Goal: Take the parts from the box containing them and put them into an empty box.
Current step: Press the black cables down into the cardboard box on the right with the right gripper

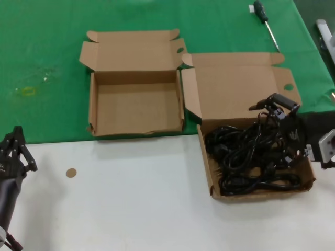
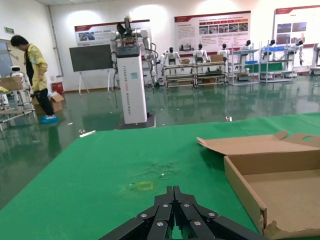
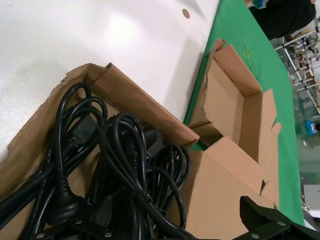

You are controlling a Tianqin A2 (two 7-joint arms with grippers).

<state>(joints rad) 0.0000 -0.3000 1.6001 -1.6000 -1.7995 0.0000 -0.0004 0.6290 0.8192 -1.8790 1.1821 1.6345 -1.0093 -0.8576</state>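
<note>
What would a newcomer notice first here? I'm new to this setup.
The tangle of black power cords filling the right-hand cardboard box, with the right gripper over its far side. Beside it on the green cloth, the other box lies empty, and the left gripper waits near the table's left edge.

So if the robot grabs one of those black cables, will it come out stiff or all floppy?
Probably floppy: the black cables lie in loose curls in the box. They look tangled, so lifting one may drag others along. The right gripper hovers over them.
</note>
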